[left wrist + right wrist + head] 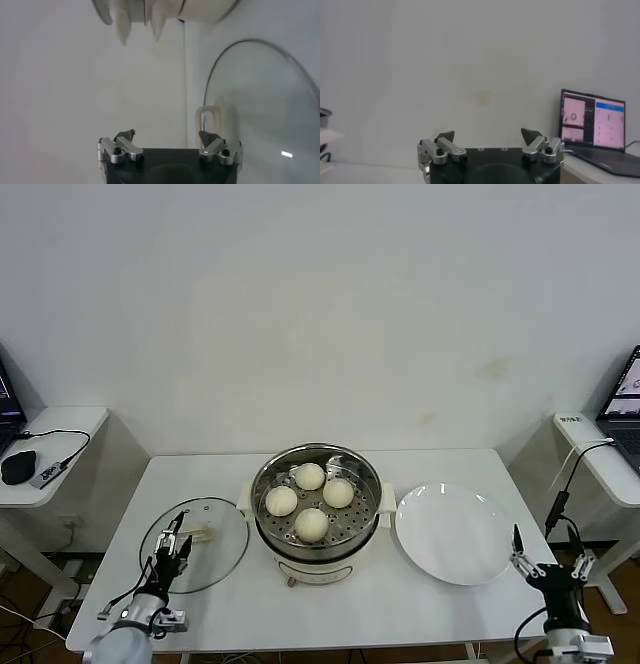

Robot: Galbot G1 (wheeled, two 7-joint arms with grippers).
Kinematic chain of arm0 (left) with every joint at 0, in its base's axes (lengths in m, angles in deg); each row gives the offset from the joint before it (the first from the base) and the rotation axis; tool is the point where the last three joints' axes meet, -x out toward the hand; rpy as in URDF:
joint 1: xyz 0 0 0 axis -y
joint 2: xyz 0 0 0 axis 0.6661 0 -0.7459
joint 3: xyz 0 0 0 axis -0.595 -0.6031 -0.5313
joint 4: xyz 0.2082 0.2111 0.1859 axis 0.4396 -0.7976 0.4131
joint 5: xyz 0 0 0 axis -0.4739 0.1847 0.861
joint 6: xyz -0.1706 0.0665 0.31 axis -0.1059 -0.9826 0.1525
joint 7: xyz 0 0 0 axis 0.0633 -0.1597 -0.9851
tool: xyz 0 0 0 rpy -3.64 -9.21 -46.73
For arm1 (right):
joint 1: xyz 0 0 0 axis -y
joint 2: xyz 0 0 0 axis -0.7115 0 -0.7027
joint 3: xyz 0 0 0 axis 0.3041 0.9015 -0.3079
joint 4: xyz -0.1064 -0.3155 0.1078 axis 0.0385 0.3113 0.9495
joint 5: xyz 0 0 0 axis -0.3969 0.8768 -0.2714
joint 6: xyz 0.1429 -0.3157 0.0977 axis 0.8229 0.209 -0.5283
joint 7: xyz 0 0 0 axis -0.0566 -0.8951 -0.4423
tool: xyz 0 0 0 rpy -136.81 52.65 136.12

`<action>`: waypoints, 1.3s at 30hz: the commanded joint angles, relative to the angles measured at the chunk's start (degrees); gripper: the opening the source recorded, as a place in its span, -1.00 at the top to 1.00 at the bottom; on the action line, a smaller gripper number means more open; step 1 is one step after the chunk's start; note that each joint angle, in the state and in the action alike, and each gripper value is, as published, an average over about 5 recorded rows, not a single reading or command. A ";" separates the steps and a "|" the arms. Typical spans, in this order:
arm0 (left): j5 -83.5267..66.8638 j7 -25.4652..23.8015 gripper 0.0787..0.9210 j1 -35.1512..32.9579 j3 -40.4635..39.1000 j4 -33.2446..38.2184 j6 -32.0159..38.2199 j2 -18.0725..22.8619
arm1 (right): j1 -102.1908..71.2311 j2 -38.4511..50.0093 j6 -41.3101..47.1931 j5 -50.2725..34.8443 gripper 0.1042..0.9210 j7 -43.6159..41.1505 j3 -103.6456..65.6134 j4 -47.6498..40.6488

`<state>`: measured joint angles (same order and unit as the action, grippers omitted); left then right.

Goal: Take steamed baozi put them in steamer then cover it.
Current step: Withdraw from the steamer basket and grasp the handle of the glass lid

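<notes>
Left gripper [178, 536], jaws apart above the glass lid [215, 559] at the steamer's [315, 529] nine o'clock (four baozi [311, 476] loaded), should straddle the lid handle [200, 535] squarely before closing; right gripper [548, 567] waits open by the plate's [455, 534] four o'clock.

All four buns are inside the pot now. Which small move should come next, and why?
Probably the left gripper should ease down onto the cover's handle. All four baozi sit in the steamer, the white plate is bare, and the cover lies flat on the table beside the steamer. The left gripper is open above the cover; the right gripper waits off by the plate.
</notes>
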<state>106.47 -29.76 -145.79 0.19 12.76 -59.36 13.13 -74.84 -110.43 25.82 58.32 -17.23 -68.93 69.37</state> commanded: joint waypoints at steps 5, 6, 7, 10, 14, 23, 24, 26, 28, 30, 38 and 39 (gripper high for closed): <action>1.62 -0.36 -0.77 7.48 -2.45 -8.17 -0.02 -0.39 | -0.46 -1.24 -0.32 0.64 -0.76 -0.06 -0.77 -0.58; 1.62 -0.37 -0.77 7.88 -2.48 -8.68 -0.04 -0.43 | -0.39 -1.31 -0.35 0.73 -0.76 -0.07 -0.76 -0.74; 1.62 -0.39 -0.77 8.30 -2.52 -9.19 -0.07 -0.48 | -0.32 -1.37 -0.39 0.83 -0.76 -0.07 -0.75 -0.90; 1.50 -0.46 -0.77 9.45 -2.65 -10.81 -0.11 -0.65 | -0.06 -1.63 -0.53 1.23 -0.76 -0.08 -0.62 -1.41; 0.91 -0.44 -0.77 10.65 -2.81 -12.14 -0.13 -0.79 | 0.33 -2.08 -0.58 1.71 -0.76 -0.05 -0.26 -1.86; -0.38 -1.26 -0.72 11.96 -3.45 -13.34 -0.29 -1.20 | 1.06 -2.79 -0.49 3.01 -0.76 -0.08 0.67 -2.66; -0.51 -1.36 -0.67 12.02 -3.52 -13.48 -0.27 -1.26 | 1.08 -2.81 -0.46 3.07 -0.76 -0.09 0.78 -2.71; -0.67 -1.62 -0.57 12.09 -3.71 -13.70 -0.24 -1.40 | 1.18 -2.88 -0.42 3.21 -0.76 -0.09 1.01 -2.88; -0.74 -1.83 -0.42 12.11 -3.86 -13.87 -0.20 -1.47 | 1.33 -3.03 -0.41 3.38 -0.76 -0.08 1.21 -3.03; -0.73 -1.99 -0.28 12.01 -3.99 -13.90 -0.14 -1.54 | 1.49 -3.17 -0.39 3.59 -0.76 -0.07 1.45 -3.10; -1.11 -0.12 0.25 10.25 -3.29 -11.69 0.64 -1.22 | 1.55 -3.31 -0.32 4.04 -0.76 0.01 2.22 -2.60; -1.17 0.43 0.34 9.94 -3.04 -11.24 0.82 -1.11 | 1.53 -3.30 -0.34 4.10 -0.76 0.02 2.29 -2.55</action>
<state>105.70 -31.10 -135.12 -3.32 0.17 -58.89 11.89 -73.33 -113.65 25.48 62.03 -17.26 -67.02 66.61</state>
